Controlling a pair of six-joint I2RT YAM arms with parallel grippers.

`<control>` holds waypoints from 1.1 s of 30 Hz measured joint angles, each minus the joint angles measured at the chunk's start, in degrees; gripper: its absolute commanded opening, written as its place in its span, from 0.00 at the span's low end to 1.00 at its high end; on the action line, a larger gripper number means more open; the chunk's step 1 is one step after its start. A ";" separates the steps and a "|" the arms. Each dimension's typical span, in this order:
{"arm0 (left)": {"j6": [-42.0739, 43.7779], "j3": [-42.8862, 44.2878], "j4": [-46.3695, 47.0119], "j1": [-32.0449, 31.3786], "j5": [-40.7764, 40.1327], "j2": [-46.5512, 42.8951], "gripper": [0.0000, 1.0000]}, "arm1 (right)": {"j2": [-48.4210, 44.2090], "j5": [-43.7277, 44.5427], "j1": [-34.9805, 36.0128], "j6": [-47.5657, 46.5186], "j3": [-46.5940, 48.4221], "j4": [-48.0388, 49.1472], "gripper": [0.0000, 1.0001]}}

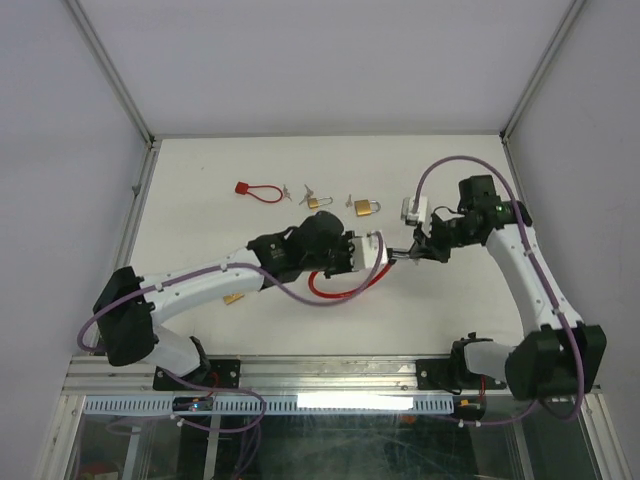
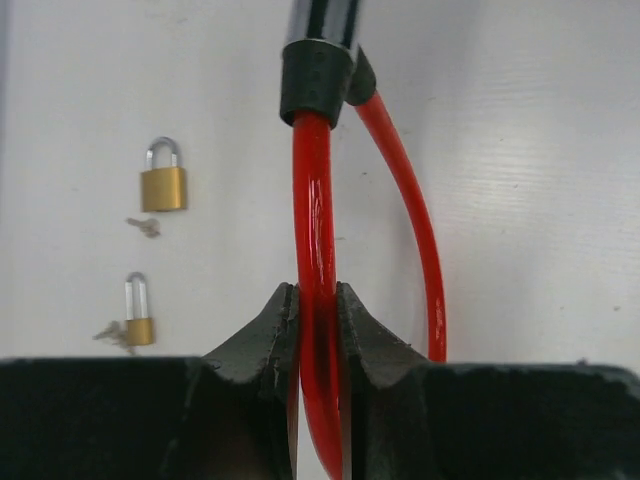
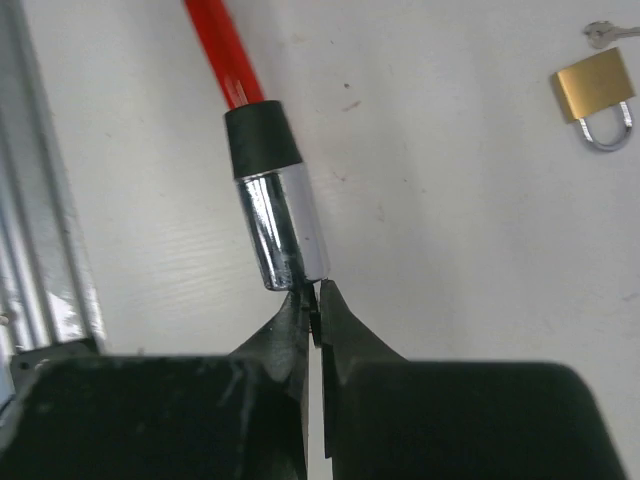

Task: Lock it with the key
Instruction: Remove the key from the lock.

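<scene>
The white table [image 1: 200, 220] carries two brass padlocks, both lying flat to the left of the fingers [image 2: 262, 335] of the left gripper [image 2: 318, 292]. The larger padlock [image 2: 163, 180] lies well beyond the fingertips, a small key [image 2: 145, 227] just beside its body. The smaller padlock [image 2: 138, 318] lies level with them, its keys [image 2: 112, 333] touching it. A small red cable lock [image 1: 258, 190] lies well apart from the fingers.
</scene>
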 measured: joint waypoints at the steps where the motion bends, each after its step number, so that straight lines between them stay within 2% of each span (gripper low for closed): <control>1: 3.26 -3.06 2.89 -1.97 -3.93 -1.90 0.00 | 3.74 -3.02 -1.62 0.85 3.13 -3.39 0.00; 6: 16.87 -11.82 13.97 -7.15 -18.05 -6.91 0.00 | 16.76 -13.11 -5.42 -2.08 11.74 -18.14 0.00; 11: 20.09 -12.76 16.02 -6.84 -21.05 -6.91 0.00 | 19.65 -16.94 -5.99 -6.36 12.61 -23.04 0.00; 13: 17.59 -11.13 13.29 -4.83 -17.35 -6.64 0.00 | 17.62 -16.94 -5.86 -7.72 11.63 -21.94 0.00; 16: 10.84 -4.31 6.19 1.29 -4.39 -4.31 0.00 | 9.42 -15.04 -4.63 -7.93 6.49 -15.89 0.00; 18: 6.58 0.98 1.18 5.51 5.46 -1.44 0.00 | -0.72 -10.84 -2.10 -6.86 0.20 -6.75 0.00; 19: 3.91 4.85 -3.23 7.89 12.90 1.09 0.00 | -5.40 -8.63 -1.03 -6.49 -2.58 -3.19 0.00; 21: 1.07 8.87 -8.04 9.79 20.63 4.55 0.00 | -12.37 -4.61 0.39 -5.77 -6.38 1.70 0.00; 22: -0.22 11.02 -10.54 10.38 23.91 6.60 0.00 | -13.77 -3.23 0.63 -5.53 -6.78 2.58 0.00; 25: -2.54 13.92 -13.75 11.06 26.69 10.43 0.00 | -12.35 -0.48 0.68 -3.65 -6.23 4.26 0.00; 27: -2.84 13.44 -13.90 10.78 24.81 10.64 0.00 | -8.68 -0.35 0.46 -2.08 -5.05 4.11 0.00; 30: -1.44 8.44 -8.94 7.96 16.98 6.97 0.00 | -2.89 -1.95 -1.31 0.13 -3.10 3.54 0.00; 33: 5.22 -2.89 1.90 0.87 4.20 -1.44 0.00 | 1.73 -5.68 -4.17 1.55 -0.61 -0.13 0.00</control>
